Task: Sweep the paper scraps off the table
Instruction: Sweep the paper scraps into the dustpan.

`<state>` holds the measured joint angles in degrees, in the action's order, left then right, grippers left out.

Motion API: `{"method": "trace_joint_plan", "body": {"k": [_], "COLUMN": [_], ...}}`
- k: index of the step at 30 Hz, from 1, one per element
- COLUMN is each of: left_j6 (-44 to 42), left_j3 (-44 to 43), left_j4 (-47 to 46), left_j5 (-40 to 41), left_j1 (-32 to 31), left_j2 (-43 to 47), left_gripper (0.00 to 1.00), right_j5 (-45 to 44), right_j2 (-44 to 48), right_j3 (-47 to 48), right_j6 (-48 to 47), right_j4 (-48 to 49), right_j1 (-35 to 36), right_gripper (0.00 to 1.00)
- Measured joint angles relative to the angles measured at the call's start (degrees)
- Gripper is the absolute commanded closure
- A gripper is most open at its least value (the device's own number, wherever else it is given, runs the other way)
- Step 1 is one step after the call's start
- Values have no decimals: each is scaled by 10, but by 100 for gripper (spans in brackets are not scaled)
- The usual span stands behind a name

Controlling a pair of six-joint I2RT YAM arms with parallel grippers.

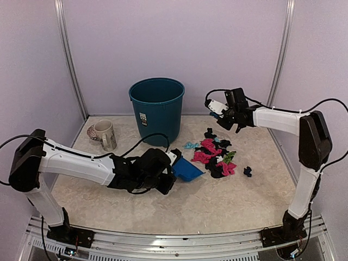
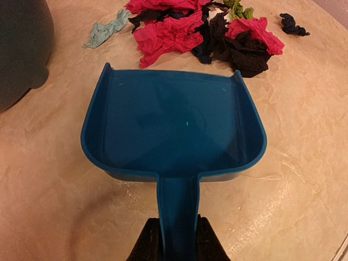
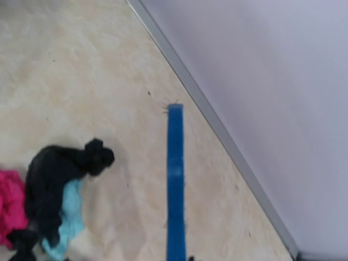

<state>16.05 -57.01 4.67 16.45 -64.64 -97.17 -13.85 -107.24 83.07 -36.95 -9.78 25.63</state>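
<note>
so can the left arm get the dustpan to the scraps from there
Probably yes. The left tool grips the dustpan by its handle, its open mouth faces the scraps, and only bare table lies between them; the bin stands off to one side.

Blue strip [image 3: 175, 179] and paper scraps [image 3: 54, 174] — both cut by the bottom edge.
</note>
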Motion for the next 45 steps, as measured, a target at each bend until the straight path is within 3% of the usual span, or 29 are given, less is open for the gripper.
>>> {"method": "trace_joint_plan", "body": {"k": [8, 21, 45], "left_j6": [-20, -29, -22], "left_j3": [-56, -102, -101], "left_j4": [34, 58, 35], "left_j5": [-19, -19, -19], "left_j1": [16, 25, 30], "left_j2": [-47, -106, -125], "left_gripper": [100, 100, 100], "right_j5": [42, 79, 186], "right_j2": [-70, -70, 145], "right_j3": [61, 3, -194], "right_j6": [-28, -16, 151], "right_j4": [-19, -47, -97], "right_j1": [-3, 2, 132], "right_gripper": [100, 100, 100]}}
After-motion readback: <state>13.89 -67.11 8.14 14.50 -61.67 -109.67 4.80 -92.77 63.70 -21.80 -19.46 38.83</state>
